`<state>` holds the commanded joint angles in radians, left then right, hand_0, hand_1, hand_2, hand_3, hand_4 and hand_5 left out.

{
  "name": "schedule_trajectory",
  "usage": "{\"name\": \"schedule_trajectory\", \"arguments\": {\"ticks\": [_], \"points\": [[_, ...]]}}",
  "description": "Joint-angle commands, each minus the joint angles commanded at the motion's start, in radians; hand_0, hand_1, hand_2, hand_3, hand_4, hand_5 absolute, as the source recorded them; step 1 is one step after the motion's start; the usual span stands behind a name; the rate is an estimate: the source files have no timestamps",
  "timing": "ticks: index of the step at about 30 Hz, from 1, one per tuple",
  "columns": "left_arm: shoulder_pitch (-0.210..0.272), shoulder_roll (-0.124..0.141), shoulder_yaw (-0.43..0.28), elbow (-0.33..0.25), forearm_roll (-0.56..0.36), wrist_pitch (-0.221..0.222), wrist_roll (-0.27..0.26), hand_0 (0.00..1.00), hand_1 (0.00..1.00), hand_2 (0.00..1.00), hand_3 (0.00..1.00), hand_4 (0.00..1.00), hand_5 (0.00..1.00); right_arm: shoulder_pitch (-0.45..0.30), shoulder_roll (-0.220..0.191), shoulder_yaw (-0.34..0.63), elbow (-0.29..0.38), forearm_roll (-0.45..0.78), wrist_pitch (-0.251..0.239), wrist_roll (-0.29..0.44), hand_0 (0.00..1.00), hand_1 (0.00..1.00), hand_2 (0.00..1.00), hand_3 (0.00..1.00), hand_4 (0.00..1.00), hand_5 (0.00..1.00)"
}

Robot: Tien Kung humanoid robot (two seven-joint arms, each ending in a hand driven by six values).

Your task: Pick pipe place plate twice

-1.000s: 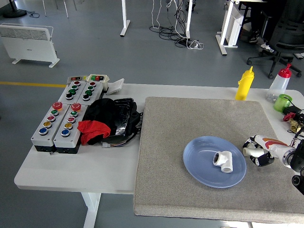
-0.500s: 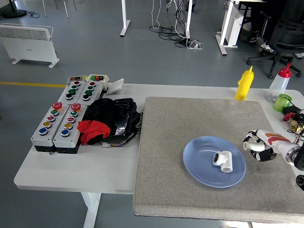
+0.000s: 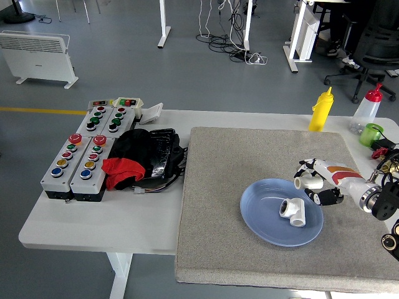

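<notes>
A blue plate (image 3: pixel 262 219) lies on the grey mat, right of centre. One white pipe fitting (image 3: pixel 293 211) rests on it, right of its middle. My right hand (image 3: pixel 317 183) comes in from the right edge and hovers just above the plate's right rim. Its fingers are curled around a second white pipe piece (image 3: pixel 306 182), whose round end points left. My left arm is out of sight.
The grey mat (image 3: pixel 237 156) covers the table's right half. A yellow squeeze bottle (image 3: pixel 321 110), a red-capped bottle (image 3: pixel 366 112) and a green cup (image 3: pixel 371 134) stand at the far right. Button boxes (image 3: pixel 78 165) and a black-and-red cloth bundle (image 3: pixel 140 159) occupy the left side.
My right hand has lifted the white pipe piece off the mat and carried it left and slightly up, from beside the plate to over its right rim.
</notes>
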<state>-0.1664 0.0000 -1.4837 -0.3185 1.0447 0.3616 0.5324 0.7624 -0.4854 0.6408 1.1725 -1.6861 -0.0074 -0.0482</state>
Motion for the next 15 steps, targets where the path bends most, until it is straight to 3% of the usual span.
{"name": "schedule_trajectory", "arguments": {"ticks": [3, 7, 15], "points": [[-0.004, 0.0, 0.002, 0.001, -0.005, 0.0, -0.003, 0.731, 0.687, 0.687, 0.733, 0.407, 0.998, 0.0, -0.01, -0.033, 0.1, -0.015, 0.012, -0.026, 0.592, 0.642, 0.618, 0.631, 0.476, 0.015], [-0.011, 0.002, 0.004, 0.002, -0.009, -0.001, -0.006, 0.732, 0.687, 0.688, 0.733, 0.408, 0.998, 0.011, -0.016, -0.074, 0.178, -0.017, 0.033, -0.039, 0.624, 0.663, 0.631, 0.633, 0.475, 0.014], [-0.015, 0.004, 0.007, 0.003, -0.015, -0.001, -0.009, 0.731, 0.687, 0.687, 0.733, 0.408, 0.998, 0.025, 0.005, -0.126, 0.183, -0.019, 0.053, -0.047, 0.634, 0.683, 0.658, 0.654, 0.484, 0.016]]}}
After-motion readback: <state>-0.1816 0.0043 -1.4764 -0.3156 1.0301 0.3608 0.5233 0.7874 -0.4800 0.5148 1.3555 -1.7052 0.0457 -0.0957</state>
